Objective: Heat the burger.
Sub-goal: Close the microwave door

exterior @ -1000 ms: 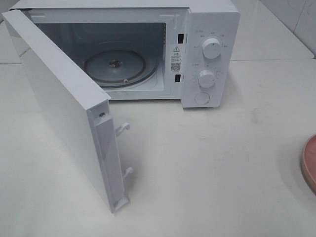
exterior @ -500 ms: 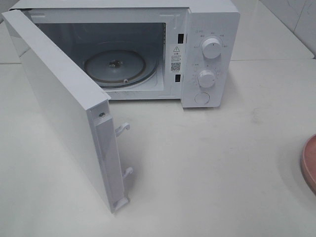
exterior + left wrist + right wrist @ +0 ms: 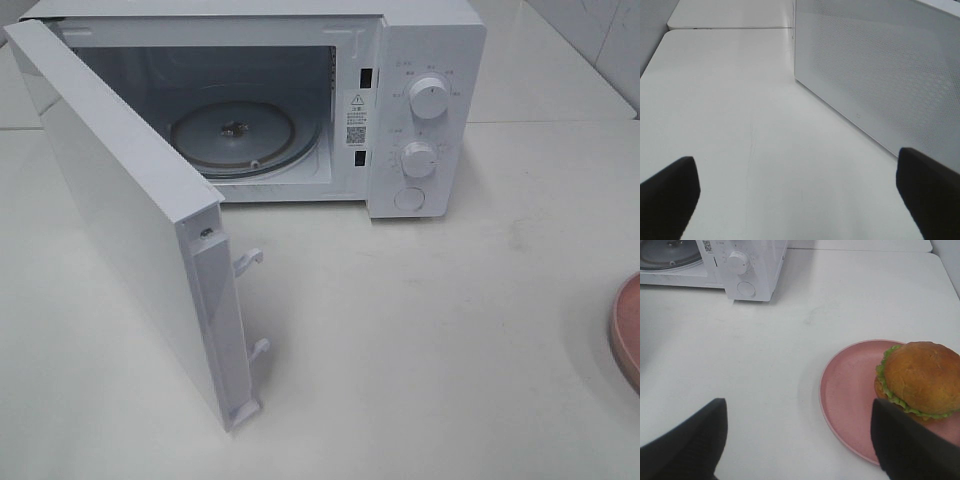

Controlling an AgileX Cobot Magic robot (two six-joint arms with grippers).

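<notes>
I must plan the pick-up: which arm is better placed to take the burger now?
The right. Its open gripper faces the burger on the pink plate. The left gripper, also open, faces the microwave door.

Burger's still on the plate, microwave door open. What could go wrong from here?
1. The burger sits toward one edge of the pink plate, not centred; a side grasp by the open right gripper may push it off or shed the lettuce.
2. The microwave door swings far out over the table, narrowing the approach to the glass turntable.
3. The open left gripper hovers close to the door's outer face; it could bump it.
</notes>
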